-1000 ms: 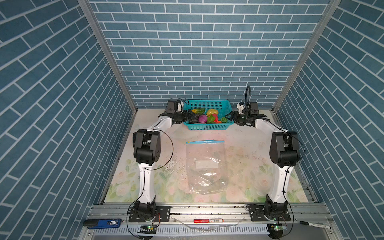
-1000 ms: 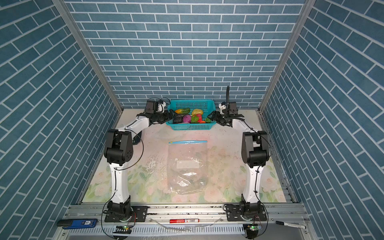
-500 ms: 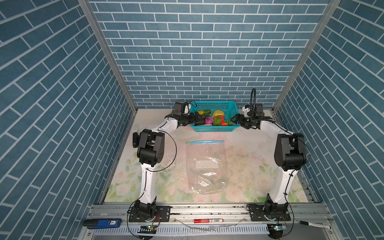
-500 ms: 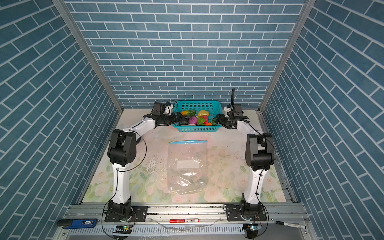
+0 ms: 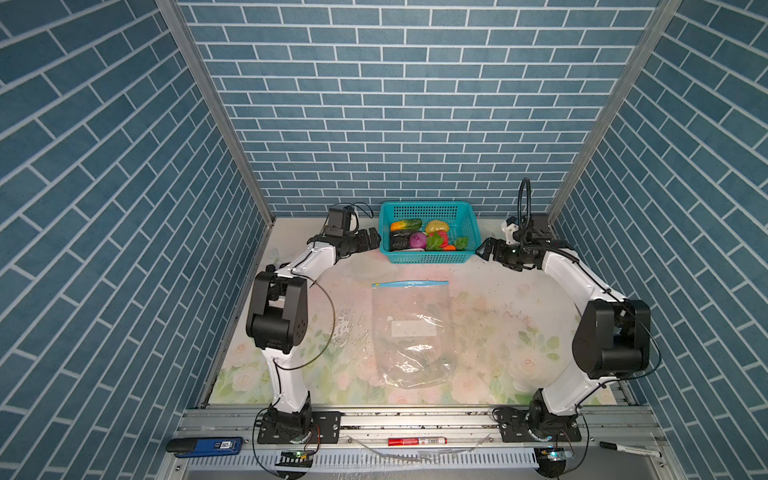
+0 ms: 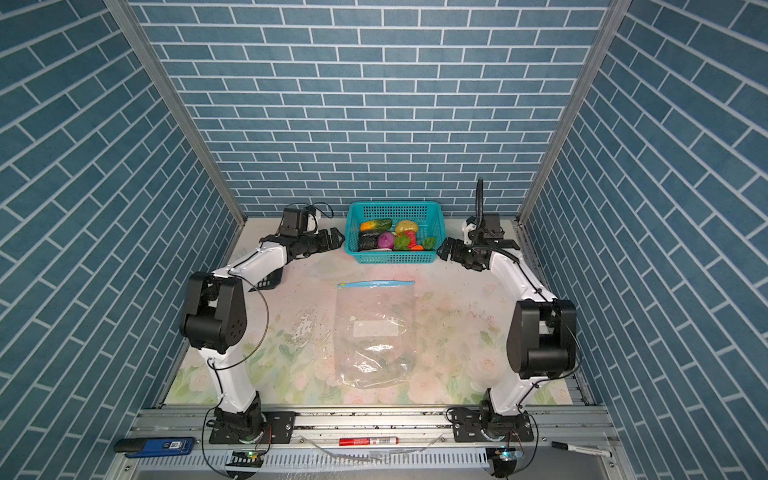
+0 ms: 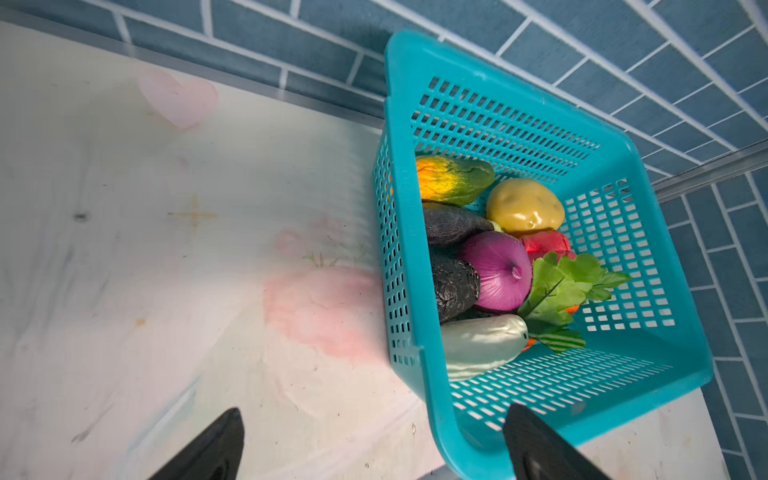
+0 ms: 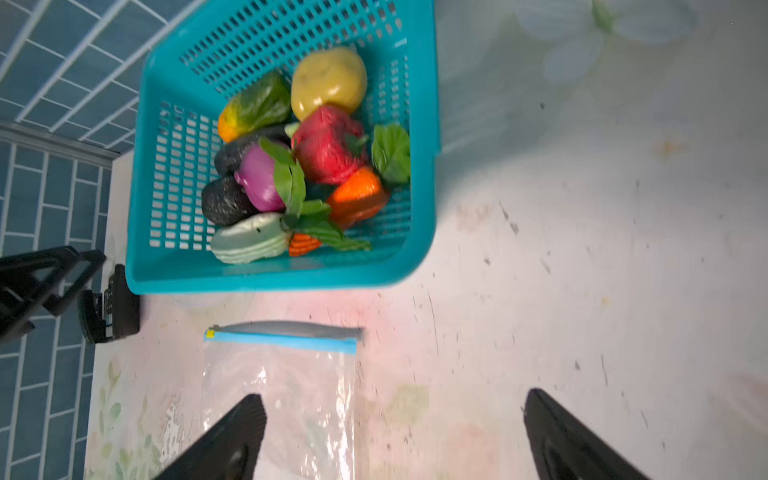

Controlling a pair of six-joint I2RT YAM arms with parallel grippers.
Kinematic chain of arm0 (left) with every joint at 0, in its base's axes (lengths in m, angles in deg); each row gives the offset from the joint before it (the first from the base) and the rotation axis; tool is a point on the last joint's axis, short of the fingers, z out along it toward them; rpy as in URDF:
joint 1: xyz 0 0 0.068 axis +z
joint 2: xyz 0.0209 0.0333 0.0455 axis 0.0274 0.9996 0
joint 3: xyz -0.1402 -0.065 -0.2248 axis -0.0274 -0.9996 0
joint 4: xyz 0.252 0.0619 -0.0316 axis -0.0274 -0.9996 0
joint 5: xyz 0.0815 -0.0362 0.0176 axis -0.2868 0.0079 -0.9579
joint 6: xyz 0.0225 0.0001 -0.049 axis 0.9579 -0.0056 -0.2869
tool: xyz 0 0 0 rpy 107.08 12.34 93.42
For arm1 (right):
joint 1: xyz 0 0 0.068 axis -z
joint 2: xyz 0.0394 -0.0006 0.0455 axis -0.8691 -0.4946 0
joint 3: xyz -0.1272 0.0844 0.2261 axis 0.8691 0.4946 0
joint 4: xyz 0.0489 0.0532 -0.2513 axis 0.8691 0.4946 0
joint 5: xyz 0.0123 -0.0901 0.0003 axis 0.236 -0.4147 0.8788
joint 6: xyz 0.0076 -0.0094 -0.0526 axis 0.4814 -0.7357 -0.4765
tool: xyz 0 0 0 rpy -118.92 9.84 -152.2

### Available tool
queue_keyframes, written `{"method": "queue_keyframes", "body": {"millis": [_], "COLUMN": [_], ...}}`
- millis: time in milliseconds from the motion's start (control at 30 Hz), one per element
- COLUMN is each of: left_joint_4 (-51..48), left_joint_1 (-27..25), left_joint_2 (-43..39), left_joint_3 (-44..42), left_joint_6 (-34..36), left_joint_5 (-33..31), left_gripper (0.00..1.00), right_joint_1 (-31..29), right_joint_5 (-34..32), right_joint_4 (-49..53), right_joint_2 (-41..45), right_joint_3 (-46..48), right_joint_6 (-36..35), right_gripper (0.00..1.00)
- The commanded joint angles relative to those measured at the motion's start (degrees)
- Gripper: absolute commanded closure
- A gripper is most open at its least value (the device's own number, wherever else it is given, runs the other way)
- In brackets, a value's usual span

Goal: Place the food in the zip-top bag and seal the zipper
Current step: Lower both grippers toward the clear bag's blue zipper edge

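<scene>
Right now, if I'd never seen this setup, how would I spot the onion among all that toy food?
At the far end of the table, against the brick wall, stands a teal mesh basket. In the middle of its heap lies the purple onion, with a dark eggplant on one side and a red piece on the other. It alone is round and glossy purple.

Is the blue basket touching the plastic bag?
Apart. In a top view, a strip of bare table shows between the basket and the zip-top bag.
</scene>
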Motion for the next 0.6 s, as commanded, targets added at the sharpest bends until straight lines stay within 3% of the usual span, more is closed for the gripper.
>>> {"method": "queue_keyframes", "body": {"millis": [0,267,567], "left_joint_4": [0.3,-2.9,-6.9], "left_joint_1": [-0.5,-2.8,-8.8], "left_joint_2": [-4.3,-16.6,-24.3], "left_joint_3": [-4.6,-18.8,-28.0], "left_joint_6": [-1.6,-7.2,-10.3], "left_joint_5": [-3.3,-7.5,-6.3], "left_gripper": [0.00,0.01,0.01], "right_joint_1": [-1.8,-10.2,-19.3], "right_joint_5": [-1.8,-1.5,2.4], "right_joint_4": [4.4,7.0,6.9], "right_joint_2": [5.3,14.6,14.9], "right_joint_3": [6.3,20.2,27.0], "right_joint_6": [-1.3,1.3,4.4], "right_gripper": [0.01,0.02,0.02]}}
